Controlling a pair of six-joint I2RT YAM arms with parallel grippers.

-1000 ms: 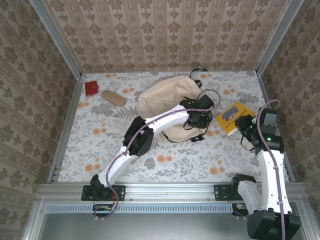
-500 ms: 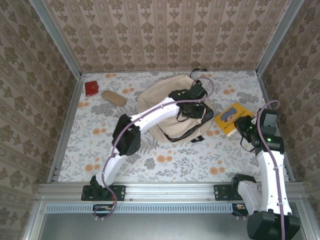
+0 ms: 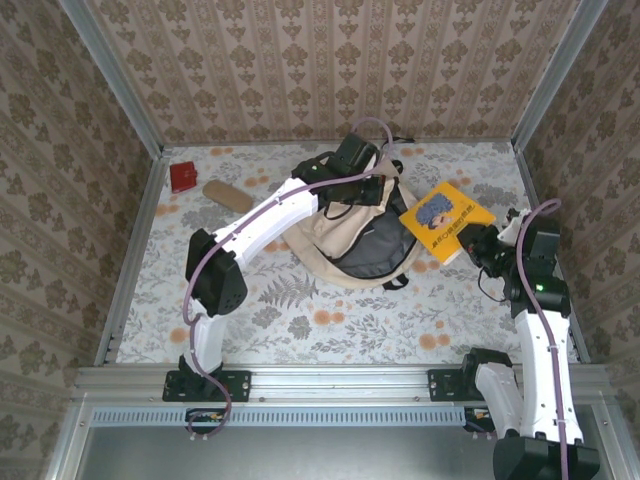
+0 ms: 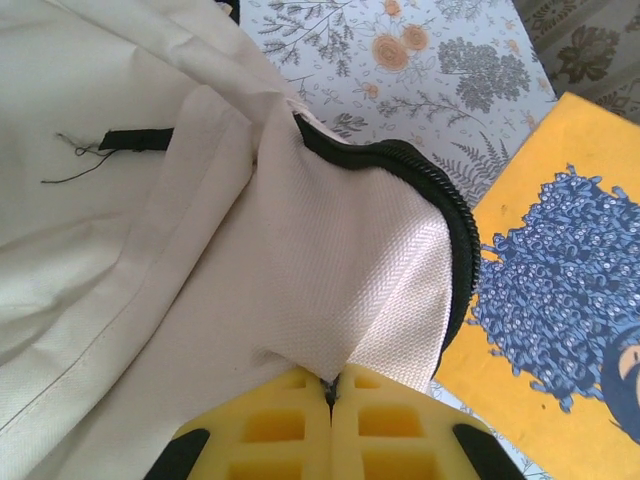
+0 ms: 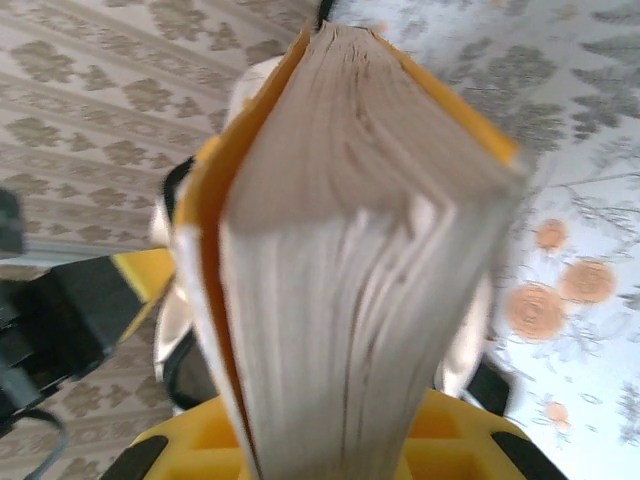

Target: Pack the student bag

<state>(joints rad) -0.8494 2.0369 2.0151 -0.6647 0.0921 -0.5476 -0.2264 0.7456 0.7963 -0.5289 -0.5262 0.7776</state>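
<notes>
The left gripper [image 4: 330, 392] is pressed together on a fold of the student bag [image 3: 322, 228], with the beige fabric pinched between its yellow pads [image 4: 270, 430] just beside the black zipper edge [image 4: 440, 200]. The flap is held up from that pinch, and the grey lining [image 3: 378, 240] is exposed on the near side of the gripper. A yellow book [image 3: 445, 218] with a blue figure on its cover is clamped at its lower edge by the right gripper [image 3: 480, 246]. It is held tilted above the floral table [image 3: 300, 320], just right of the left gripper and near the bag's opening. Well to the left of the left gripper lie a tan case [image 3: 228, 196], possibly for glasses, and a small red item [image 3: 183, 177].
</notes>
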